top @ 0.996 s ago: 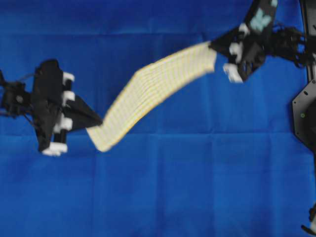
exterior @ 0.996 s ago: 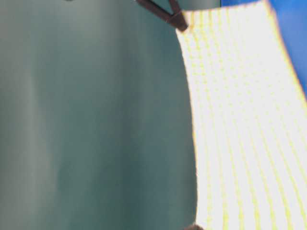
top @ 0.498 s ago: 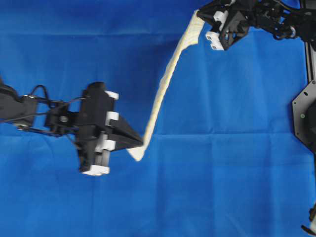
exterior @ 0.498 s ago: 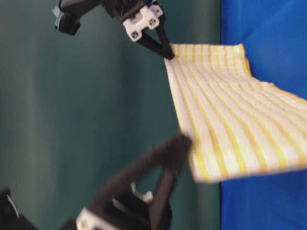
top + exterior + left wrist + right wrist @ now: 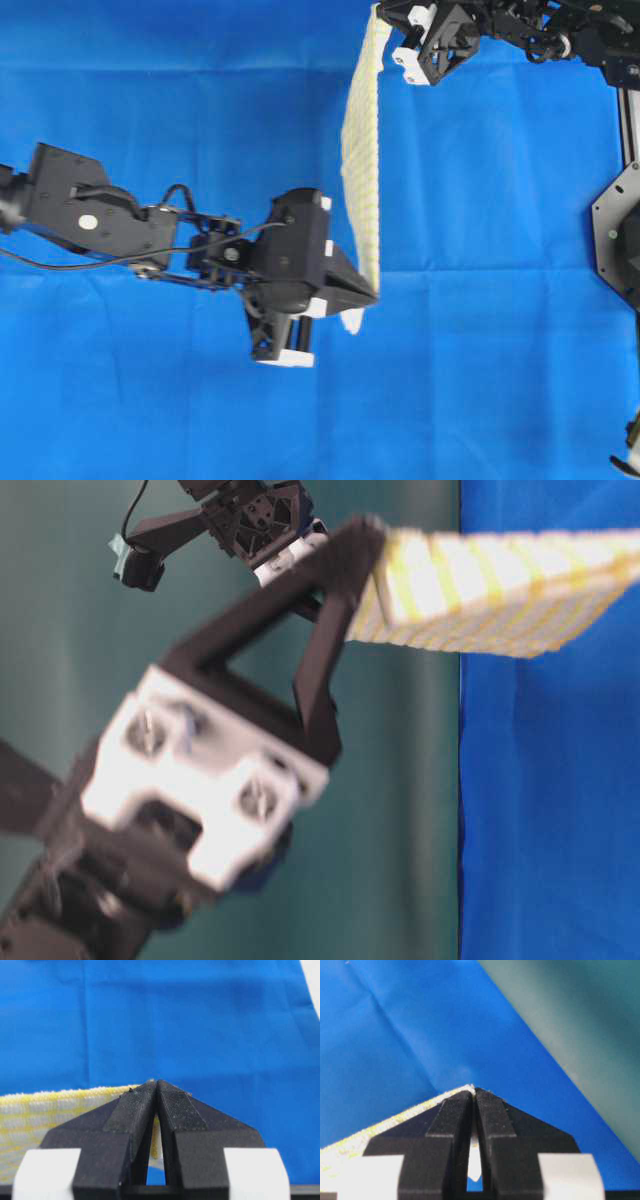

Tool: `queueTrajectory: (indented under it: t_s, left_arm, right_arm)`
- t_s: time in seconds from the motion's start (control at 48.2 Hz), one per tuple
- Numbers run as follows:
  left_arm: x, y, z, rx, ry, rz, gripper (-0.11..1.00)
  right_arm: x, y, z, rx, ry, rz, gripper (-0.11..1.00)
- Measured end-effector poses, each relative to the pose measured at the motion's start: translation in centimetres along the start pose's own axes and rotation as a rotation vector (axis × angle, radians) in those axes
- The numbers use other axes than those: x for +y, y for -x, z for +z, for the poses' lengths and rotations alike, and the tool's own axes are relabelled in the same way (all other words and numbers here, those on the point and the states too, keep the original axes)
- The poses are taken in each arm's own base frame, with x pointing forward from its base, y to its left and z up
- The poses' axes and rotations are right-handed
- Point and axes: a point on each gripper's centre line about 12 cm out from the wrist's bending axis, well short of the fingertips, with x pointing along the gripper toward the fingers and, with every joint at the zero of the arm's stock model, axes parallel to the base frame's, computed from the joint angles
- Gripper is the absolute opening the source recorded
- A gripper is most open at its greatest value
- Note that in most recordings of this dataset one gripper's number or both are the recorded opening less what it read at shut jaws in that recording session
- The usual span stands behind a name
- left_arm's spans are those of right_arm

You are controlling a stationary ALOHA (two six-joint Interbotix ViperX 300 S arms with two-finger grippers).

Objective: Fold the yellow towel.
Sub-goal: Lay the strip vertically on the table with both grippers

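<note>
Two arms: both are seen in the overhead view, one entering from the left edge, one from the upper right corner.
Surface: a blue sheet (image 5: 480, 370) is spread over the whole work area; faint fold creases are seen crossing it.
Room: a plain grey-green wall (image 5: 400, 810) is seen behind the sheet in the table-level view.
Rig part: a black plate (image 5: 618, 235) is seen at the right edge of the overhead view.
Yellow towel (image 5: 362, 170): one thin woven cloth, white with fine yellow checks, is seen as a narrow band running from the top centre of the overhead frame down to just below its middle; it is held clear of the sheet and stretched between the two grippers.
Towel edge: a soft, looped hem is visible in the left wrist view at centre left.
Left gripper (image 5: 372, 295): black tapered fingers on white mounts are clenched on the lower corner of the towel, near the centre of the overhead frame.
Right gripper (image 5: 381, 12): fingers of the same build are clamped on the upper corner of the towel, at the top edge of the overhead frame.
Count: one towel, one sheet, two grippers, each with two fingers.
Sharpness: the near gripper is blurred in the table-level view.
</note>
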Motion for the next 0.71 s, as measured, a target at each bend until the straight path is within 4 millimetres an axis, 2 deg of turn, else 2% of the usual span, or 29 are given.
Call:
queueTrajectory:
  t_s: [0.249,0.539,0.705]
  left_arm:
    - [0.1,-1.2,0.7,0.003,-0.006,0.002,0.01]
    - [0.1,-4.3,1.3,-0.035,-0.012,0.001,0.01]
    - [0.0,-5.5,1.2,-0.063,-0.01,0.0,0.01]
  right_arm:
    - [-0.1,0.3,-0.4,0.005,0.002,-0.001,0.02]
    - [-1.2,3.1,-1.4,-0.007,-0.012,-0.023,0.02]
    - [-1.4,3.4,-2.0,0.023,-0.014,-0.024,0.02]
